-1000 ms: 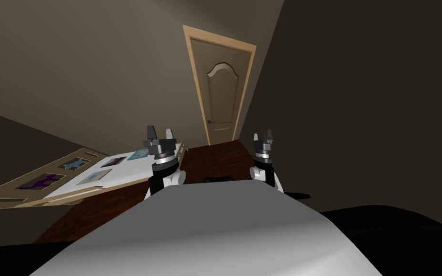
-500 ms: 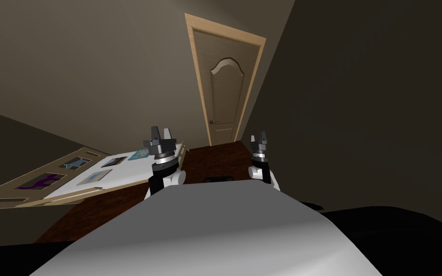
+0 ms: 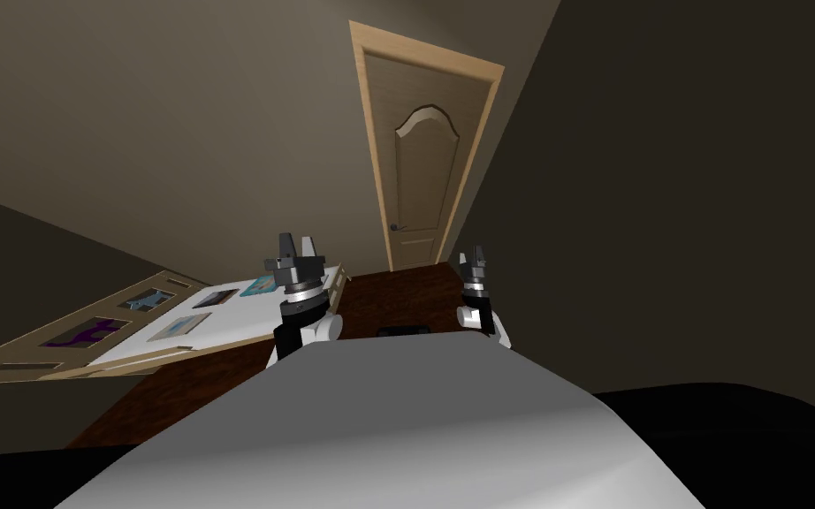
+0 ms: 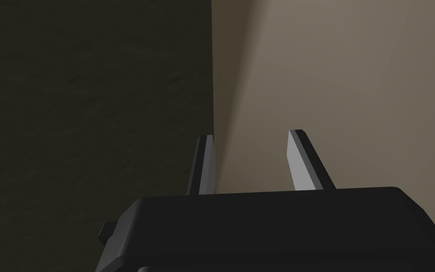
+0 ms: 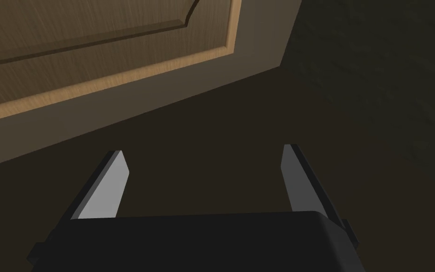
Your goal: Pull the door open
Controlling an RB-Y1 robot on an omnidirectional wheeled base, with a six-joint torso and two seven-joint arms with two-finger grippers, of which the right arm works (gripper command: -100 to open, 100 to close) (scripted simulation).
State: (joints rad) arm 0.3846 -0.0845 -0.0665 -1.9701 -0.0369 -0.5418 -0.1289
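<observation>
Ahead, the closed wooden door [image 3: 423,168] stands upright at the far end, well apart from me, with its small dark handle [image 3: 396,227] by its left edge. The handle lies beyond and between my hands, seemingly closer to my right gripper [image 3: 470,257], fingers spread and empty. My left gripper [image 3: 296,246], likewise spread and empty, sits further left.

We see a dark red-brown wooden floor [image 3: 397,287] between a grey-beige wall [image 3: 176,132] on the left and a darker wall [image 3: 662,177] on the right. To the left stands a white-topped table [image 3: 229,320] with three small pictures lying flat on it: teal [image 3: 262,284], dark [image 3: 215,298] and pale [image 3: 178,327]. Just beside it is a tan panel [image 3: 34,349] with cut-outs.
</observation>
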